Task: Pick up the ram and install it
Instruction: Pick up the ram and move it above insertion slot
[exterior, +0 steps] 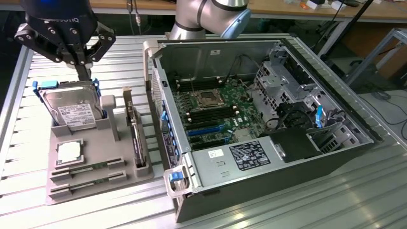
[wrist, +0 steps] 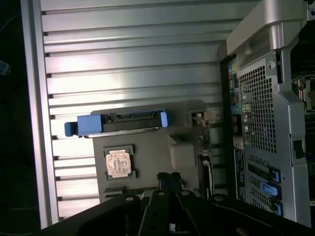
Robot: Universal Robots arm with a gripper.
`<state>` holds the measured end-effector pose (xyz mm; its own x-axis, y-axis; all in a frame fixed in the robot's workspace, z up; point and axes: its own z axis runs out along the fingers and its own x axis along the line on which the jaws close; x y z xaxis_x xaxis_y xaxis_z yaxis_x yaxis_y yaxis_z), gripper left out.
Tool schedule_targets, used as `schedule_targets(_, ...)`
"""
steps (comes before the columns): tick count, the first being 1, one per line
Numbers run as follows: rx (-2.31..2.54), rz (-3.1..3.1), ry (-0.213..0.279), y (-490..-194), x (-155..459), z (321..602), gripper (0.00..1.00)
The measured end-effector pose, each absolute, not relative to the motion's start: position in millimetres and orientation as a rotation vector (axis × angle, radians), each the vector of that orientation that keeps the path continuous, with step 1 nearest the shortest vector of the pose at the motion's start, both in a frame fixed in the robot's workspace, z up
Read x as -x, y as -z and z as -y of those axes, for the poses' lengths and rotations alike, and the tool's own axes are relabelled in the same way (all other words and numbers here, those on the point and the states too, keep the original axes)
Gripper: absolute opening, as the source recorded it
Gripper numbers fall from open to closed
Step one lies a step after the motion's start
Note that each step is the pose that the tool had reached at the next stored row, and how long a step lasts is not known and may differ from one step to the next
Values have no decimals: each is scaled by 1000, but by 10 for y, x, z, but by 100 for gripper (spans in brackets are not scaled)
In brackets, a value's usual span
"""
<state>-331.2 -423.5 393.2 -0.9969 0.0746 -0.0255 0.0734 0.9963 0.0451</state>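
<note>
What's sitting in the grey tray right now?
An upright hard drive, a CPU, ram sticks at the front, and an expansion card on edge. The sticks' lower edges are sunk in the tray; the drive covers whatever is behind it.

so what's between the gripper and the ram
In the exterior view, the upright hard drive and then the cpu sit between the gripper and the ram.

Ribbed aluminium table [exterior: 318, 200] before a wooden bench [exterior: 292, 10].
</note>
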Motion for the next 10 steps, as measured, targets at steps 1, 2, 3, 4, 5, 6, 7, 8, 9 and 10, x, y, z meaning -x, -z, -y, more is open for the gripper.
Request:
schedule_targets(1, -115, -3112, -69, -3927, 3311, 4315, 11)
schedule_targets(2, -115, -3112, -72, -3915, 3312, 4393, 11)
schedule_targets(3, -116, -3112, -73, -3883, 3312, 4492, 11)
schedule_targets(4, -116, -3112, -73, -3829, 3312, 4610, 11)
schedule_targets(5, -116, -3112, -73, -3799, 3312, 4689, 11)
schedule_targets(6, -116, -3112, -73, -3765, 3311, 4777, 17)
schedule_targets(7, -116, -3112, -73, -3736, 3312, 4850, 17)
schedule_targets(8, -116, -3112, -73, -3688, 3312, 4943, 29)
schedule_targets(9, -116, -3112, -73, -3649, 3312, 4953, 36)
schedule_targets(10, -82, -3113, -73, -3620, 3315, 4955, 36)
